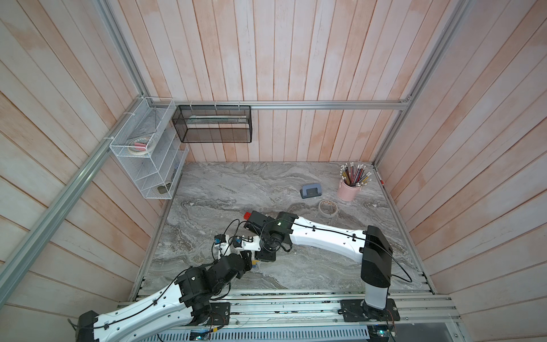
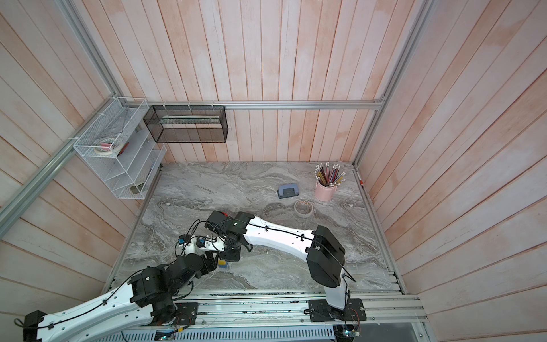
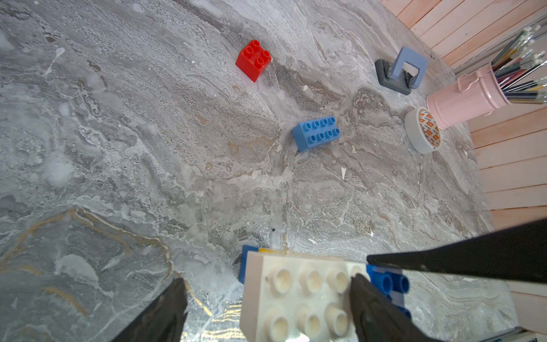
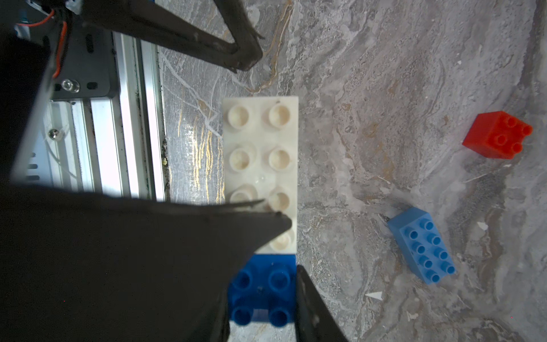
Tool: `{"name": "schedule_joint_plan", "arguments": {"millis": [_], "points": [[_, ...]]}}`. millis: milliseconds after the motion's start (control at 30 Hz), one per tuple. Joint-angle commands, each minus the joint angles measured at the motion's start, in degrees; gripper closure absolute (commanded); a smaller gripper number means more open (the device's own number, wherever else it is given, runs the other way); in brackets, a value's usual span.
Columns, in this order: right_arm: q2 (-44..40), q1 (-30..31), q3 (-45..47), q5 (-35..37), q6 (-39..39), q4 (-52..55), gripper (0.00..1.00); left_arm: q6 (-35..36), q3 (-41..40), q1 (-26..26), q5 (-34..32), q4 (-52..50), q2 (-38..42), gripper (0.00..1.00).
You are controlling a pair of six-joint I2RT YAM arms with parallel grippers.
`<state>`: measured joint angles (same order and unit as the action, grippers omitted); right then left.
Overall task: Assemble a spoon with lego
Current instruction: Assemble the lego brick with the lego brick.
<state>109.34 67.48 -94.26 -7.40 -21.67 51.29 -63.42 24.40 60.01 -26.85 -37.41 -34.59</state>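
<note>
Steadying the half-built spoon near the front rail of the table, we have both arms right on it. Our right gripper is clamped on the dark blue brick at one end of the long white brick. Our left gripper stands wide along that white brick, one finger lying over its studs, the other clear of its end with marble showing between, so it grips nothing. We read this as seating the white brick on the yellow and blue layer beneath. Two pieces wait well apart from the build: the light blue brick and the red brick. Next, we reckon, comes a clean release, then a turn of the wrist to match the light blue brick's skewed long sides
</note>
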Motion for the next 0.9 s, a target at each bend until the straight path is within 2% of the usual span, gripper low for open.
{"name": "schedule_joint_plan", "arguments": {"millis": [0, 867], "points": [[2.1, 0.9, -1.4, -1.1, 0.1, -1.2, 0.65, 2.1, -1.5, 0.2, 3.0, -1.2, -0.1, 0.13], [1.5, 0.3, -4.3, -0.5, 1.4, -1.2, 0.38, 2.0, -0.9, -0.1, 1.6, -2.8, 0.0, 0.12]]}}
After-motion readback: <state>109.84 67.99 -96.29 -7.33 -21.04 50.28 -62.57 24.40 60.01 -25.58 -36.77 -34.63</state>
